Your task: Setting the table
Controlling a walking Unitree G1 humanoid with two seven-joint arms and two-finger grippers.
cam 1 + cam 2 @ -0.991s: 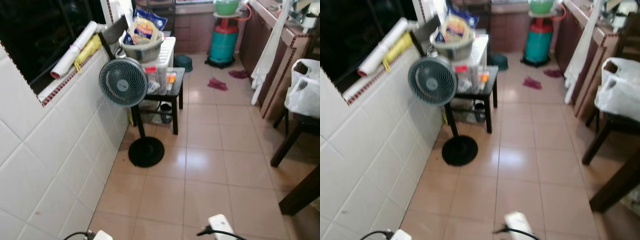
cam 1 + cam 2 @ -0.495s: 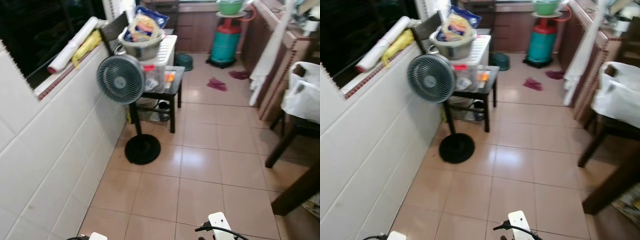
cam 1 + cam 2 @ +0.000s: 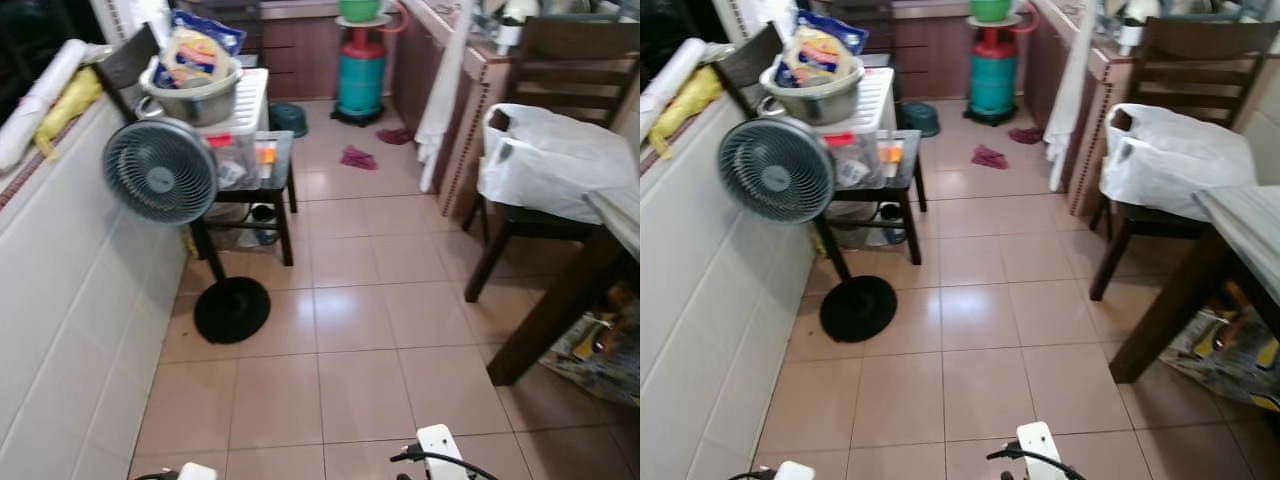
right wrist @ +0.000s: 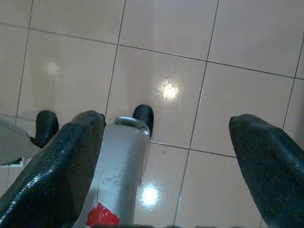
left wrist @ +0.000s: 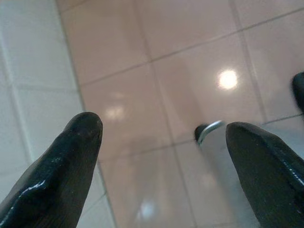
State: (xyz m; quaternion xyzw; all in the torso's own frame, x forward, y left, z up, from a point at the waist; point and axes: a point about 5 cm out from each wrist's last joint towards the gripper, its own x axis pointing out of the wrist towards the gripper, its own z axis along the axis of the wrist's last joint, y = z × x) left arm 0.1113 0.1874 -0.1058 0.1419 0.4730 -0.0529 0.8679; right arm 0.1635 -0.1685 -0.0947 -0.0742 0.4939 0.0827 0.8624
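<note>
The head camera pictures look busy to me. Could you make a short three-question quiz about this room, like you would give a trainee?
1. True or false: the standing fan is at the robot's left, by the tiled wall.
2. What lies on the wooden chair?
A. a white plastic bag
B. a metal bowl
C. a green basin
3. Fill in: the snack packets sit in a metal ____ on the white container.

Key
1. True.
2. A: the white plastic bag rests on the seat.
3. Bowl.
Both the left gripper and the right gripper hang open over the floor, holding nothing.
</note>
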